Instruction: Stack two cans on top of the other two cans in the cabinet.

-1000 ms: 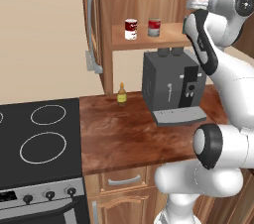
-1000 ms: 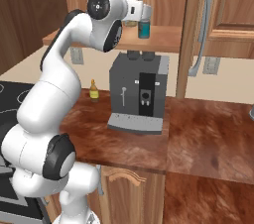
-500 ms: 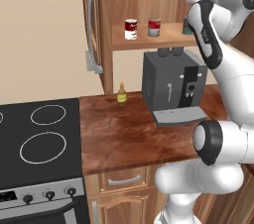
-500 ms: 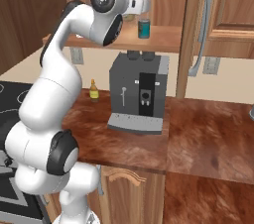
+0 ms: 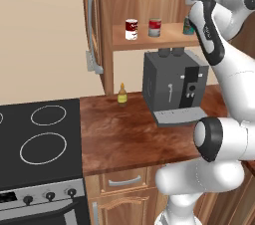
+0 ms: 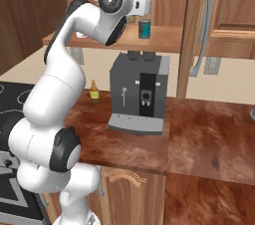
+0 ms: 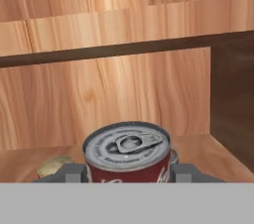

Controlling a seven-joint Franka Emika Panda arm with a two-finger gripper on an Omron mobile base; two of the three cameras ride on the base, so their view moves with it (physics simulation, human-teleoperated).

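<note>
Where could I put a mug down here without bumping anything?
Bare counter lies between the stove and the coffee machine, in front of the little bottle. The shelf is crowded: cans stand along it.

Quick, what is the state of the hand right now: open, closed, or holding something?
Hand: closed on a red metal can with a silver pull-tab lid, one finger on each side of it.

arm's wrist has lifted a bit higher at the cabinet (image 5: 149,0) shelf's right end — the teal can (image 6: 144,29) now shows fuller beside the hand in the right base view. nothing else moved but the held can, which rose with the hand.
</note>
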